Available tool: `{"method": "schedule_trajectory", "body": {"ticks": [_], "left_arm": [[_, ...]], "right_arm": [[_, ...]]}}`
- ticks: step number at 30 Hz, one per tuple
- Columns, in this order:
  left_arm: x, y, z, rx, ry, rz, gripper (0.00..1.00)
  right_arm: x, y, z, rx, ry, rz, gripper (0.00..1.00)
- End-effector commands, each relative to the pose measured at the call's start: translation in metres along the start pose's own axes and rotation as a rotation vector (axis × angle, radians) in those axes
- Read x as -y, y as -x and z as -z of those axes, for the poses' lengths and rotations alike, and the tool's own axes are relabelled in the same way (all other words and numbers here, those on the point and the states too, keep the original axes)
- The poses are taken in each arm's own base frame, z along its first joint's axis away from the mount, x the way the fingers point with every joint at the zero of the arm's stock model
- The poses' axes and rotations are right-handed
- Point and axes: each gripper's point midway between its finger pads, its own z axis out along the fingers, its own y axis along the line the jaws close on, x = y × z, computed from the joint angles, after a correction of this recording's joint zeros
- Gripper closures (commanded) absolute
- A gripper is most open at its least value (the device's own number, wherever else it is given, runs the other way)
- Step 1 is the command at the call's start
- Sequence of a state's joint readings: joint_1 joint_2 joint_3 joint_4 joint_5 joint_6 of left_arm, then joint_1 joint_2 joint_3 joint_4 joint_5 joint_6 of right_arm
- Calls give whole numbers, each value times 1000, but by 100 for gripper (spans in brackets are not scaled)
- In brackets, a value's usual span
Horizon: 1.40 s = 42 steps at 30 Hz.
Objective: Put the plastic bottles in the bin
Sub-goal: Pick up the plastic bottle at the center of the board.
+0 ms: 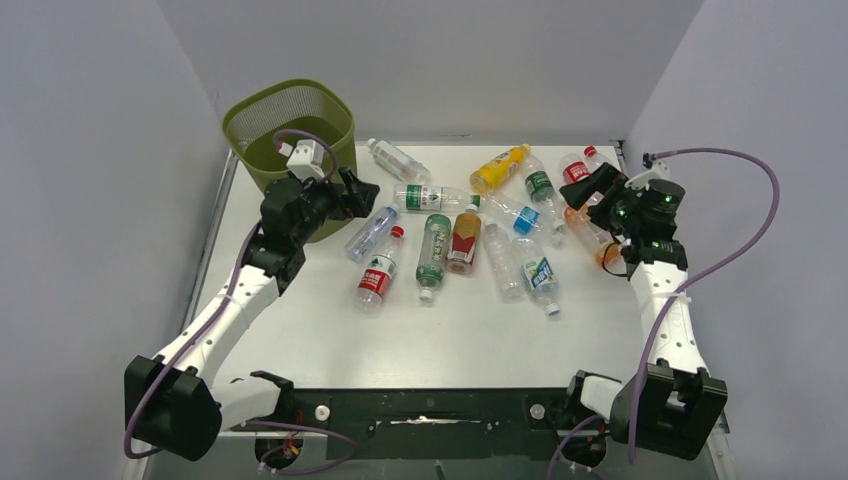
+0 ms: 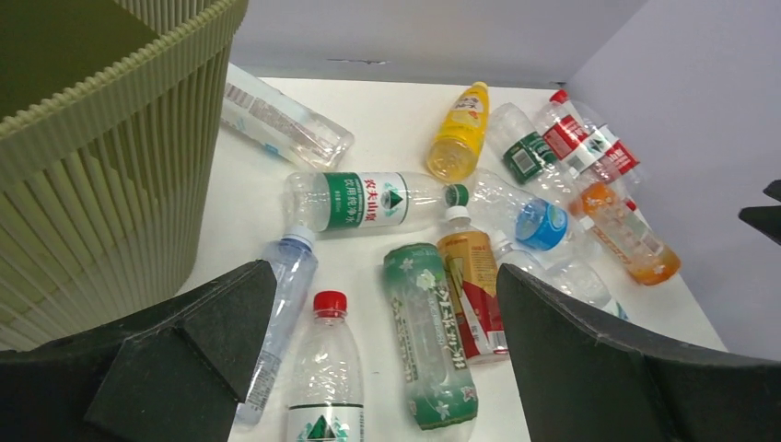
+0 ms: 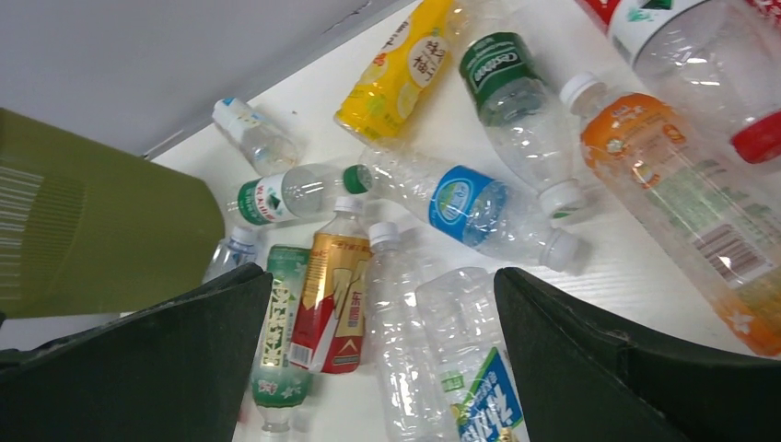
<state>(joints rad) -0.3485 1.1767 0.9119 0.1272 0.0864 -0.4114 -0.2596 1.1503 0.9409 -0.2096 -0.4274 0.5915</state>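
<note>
The olive-green mesh bin (image 1: pixel 290 125) stands at the table's far left corner. Several plastic bottles lie scattered across the middle and far right. Among them are a red-capped bottle (image 1: pixel 377 272), a green-labelled bottle (image 1: pixel 433 250), a red-and-gold bottle (image 1: pixel 465 238), a yellow bottle (image 1: pixel 497 168) and a blue-labelled bottle (image 1: pixel 525 215). My left gripper (image 1: pixel 358 190) hangs open beside the bin's right wall (image 2: pixel 101 184), empty. In its wrist view the left gripper (image 2: pixel 385 276) looks down on the red-capped bottle (image 2: pixel 324 368) and the green-labelled bottle (image 2: pixel 425 331). My right gripper (image 1: pixel 590 190) is open and empty above the far-right bottles. In its own view the right gripper (image 3: pixel 382 276) frames clear bottles (image 3: pixel 405 350).
Grey walls close in the table on the left, back and right. An orange bottle (image 3: pixel 672 193) and red-labelled bottles (image 2: pixel 589 143) lie close to the right wall. A clear bottle (image 1: pixel 397 160) lies just right of the bin. The right arm's purple cable (image 1: pixel 760 200) loops out toward the right wall.
</note>
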Motion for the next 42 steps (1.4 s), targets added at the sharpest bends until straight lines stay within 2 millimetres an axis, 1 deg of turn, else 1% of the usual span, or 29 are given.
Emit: {"method": "schedule_trajectory", "body": {"ticks": [1, 3, 5, 8, 10, 11, 13, 18, 20, 23, 25, 29, 34, 36, 40, 42], "left_arm": [[21, 13, 7, 4, -109, 88, 7], [21, 9, 6, -25, -103, 128, 7], [27, 3, 8, -38, -122, 154, 7], [28, -14, 13, -67, -106, 183, 7], [24, -27, 15, -110, -90, 202, 7], [23, -32, 17, -129, -85, 212, 7], [21, -39, 20, -152, -73, 226, 7], [20, -45, 31, -164, -70, 247, 7], [19, -47, 34, -170, -65, 248, 7], [18, -57, 33, -213, -65, 244, 7], [23, -62, 31, -240, -101, 235, 7], [23, -77, 25, -297, -122, 223, 7], [24, -100, 21, -377, -119, 192, 7], [20, -108, 22, -400, -76, 191, 7], [3, -129, 29, -458, 70, 160, 7], [-1, -134, 33, -470, 124, 129, 7]], "right_arm": [[-46, 25, 6, 43, 127, 21, 2], [-51, 21, 2, 38, 133, 7, 2], [-61, 12, -5, 15, 162, 11, 2], [-79, -7, -18, -53, 177, 60, 2], [-86, -20, -24, -82, 170, 90, 2], [-87, -25, -25, -90, 166, 96, 2], [-87, -29, -27, -86, 168, 97, 2], [-93, -38, -30, -145, 194, 96, 2], [-96, -42, -28, -156, 205, 98, 2], [-97, -47, -19, -179, 213, 101, 2], [-97, -50, -12, -183, 214, 103, 2], [-97, -57, 6, -176, 223, 92, 2], [-93, -75, 21, -201, 227, 76, 2], [-90, -83, 24, -213, 226, 65, 2], [-86, -97, 30, -229, 227, 45, 2], [-86, -104, 33, -237, 230, 39, 2]]}}
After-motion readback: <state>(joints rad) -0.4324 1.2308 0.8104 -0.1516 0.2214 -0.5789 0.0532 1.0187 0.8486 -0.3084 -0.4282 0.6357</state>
